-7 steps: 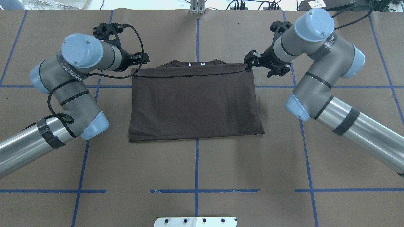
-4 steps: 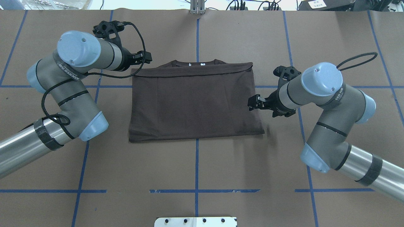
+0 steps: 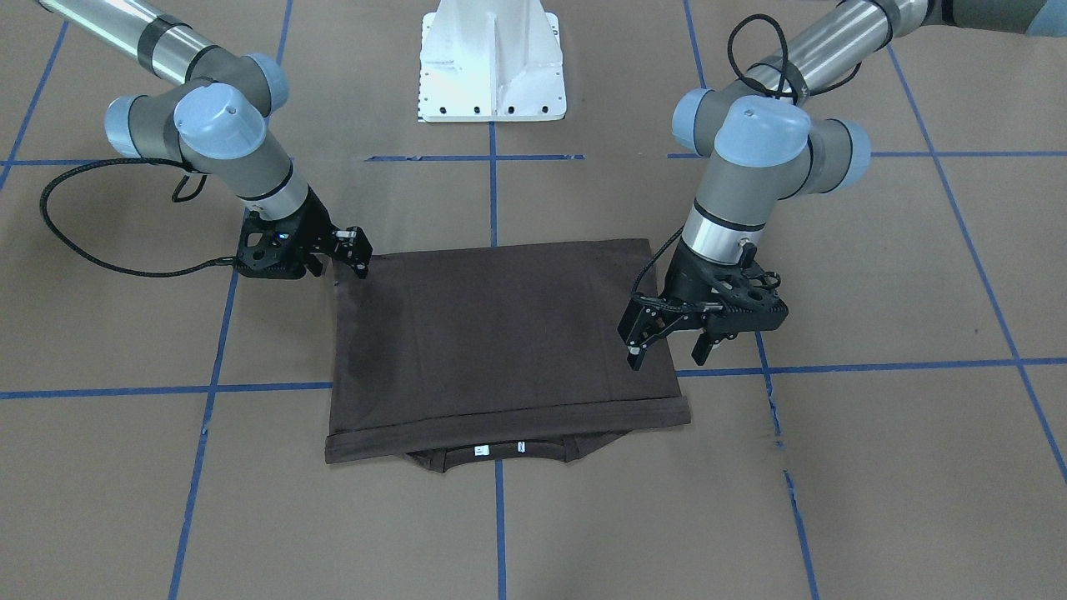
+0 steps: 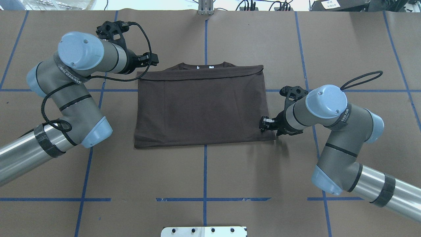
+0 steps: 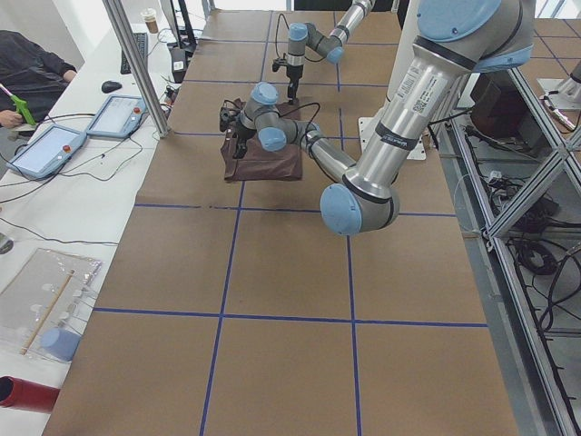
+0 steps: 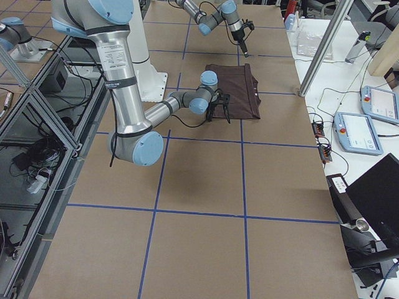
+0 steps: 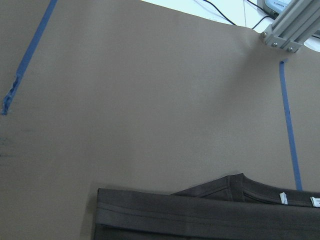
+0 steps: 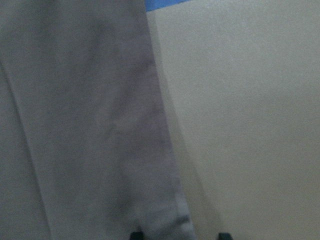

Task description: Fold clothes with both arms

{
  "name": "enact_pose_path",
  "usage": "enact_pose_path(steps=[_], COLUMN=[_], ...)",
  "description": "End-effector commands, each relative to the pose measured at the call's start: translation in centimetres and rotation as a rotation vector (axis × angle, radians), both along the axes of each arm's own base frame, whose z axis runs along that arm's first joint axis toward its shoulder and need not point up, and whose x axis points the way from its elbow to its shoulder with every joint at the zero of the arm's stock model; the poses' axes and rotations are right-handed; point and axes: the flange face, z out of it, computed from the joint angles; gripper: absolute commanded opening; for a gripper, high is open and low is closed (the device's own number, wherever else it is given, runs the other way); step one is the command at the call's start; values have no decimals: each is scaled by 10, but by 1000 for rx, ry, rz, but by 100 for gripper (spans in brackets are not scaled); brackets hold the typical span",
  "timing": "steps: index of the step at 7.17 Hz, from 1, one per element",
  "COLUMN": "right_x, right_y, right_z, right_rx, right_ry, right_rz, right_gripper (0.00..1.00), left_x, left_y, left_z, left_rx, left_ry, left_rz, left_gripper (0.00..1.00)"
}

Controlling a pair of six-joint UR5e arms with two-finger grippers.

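Note:
The dark brown T-shirt (image 4: 204,108) lies flat on the brown table, folded into a rectangle, its collar (image 4: 204,65) and white tags at the far edge. My left gripper (image 3: 667,357) hangs open just above the shirt's far left corner and holds nothing; the overhead view shows it as the left gripper (image 4: 152,61). My right gripper (image 4: 263,124) is low at the shirt's near right corner, open. In the right wrist view its fingertips (image 8: 136,234) stand on either side of the shirt's edge. The left wrist view looks down on the collar (image 7: 235,187).
The white base block (image 3: 492,67) stands at the robot's side of the table. Blue tape lines (image 4: 204,171) cross the brown surface. An aluminium post (image 4: 205,6) rises at the far edge. Beyond it, a side table holds tablets (image 5: 50,150), where a person (image 5: 27,64) sits.
My right gripper has left the shirt's far right corner and moved along the right edge to the near right corner, dropping low. The left gripper has barely moved. The shirt lies as before.

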Motion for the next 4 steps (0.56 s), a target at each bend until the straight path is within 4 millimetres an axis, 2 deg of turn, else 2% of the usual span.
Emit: enact_pose_path(steps=[1,3,4], right_x=[0,6,18], right_y=[-1,2,11], right_z=[-1,-4,-6], right_rx=[4,3,7], right_ry=[-3,-14,-23], right_rz=[-6,-15,-14], right_gripper=[0,0,0], left_x=[0,1,1], left_y=[0,1,0], left_z=[1,-1,1], left_rx=[0,4,2], left_ry=[-1,6,3], left_rz=[1,1,0], left_gripper=[100,100,100])
